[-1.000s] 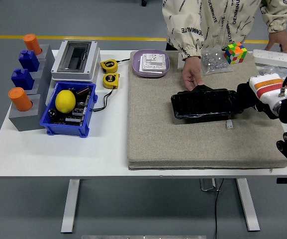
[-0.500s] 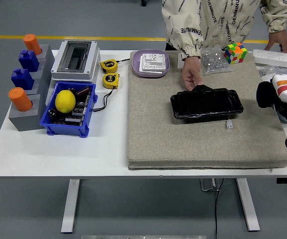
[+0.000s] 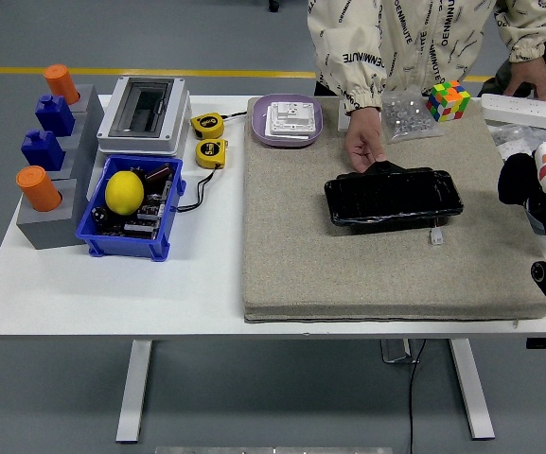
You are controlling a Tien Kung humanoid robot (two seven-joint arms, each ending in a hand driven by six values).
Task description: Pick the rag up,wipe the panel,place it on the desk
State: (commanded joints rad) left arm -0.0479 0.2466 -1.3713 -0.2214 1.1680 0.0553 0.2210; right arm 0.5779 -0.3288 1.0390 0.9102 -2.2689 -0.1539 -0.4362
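Observation:
The black panel lies flat on the beige mat, right of centre. A person's hand rests on the panel's far left edge. My right hand, black with a white and orange wrist, hovers at the mat's right edge, well clear of the panel's right end. A bit of pale grey cloth, possibly the rag, shows just below that hand and is mostly hidden by it. I cannot tell whether the hand holds it. My left arm is out of sight.
A small white plug lies by the panel's near right corner. Behind it are a purple plate, a bag of small parts, a colour cube and a power strip under the person's other hand. At the left stand a blue bin and a grey box.
My right hand has drawn back to the right, from the panel's right end to the mat's right edge. The panel and the person's hand on it stay put.

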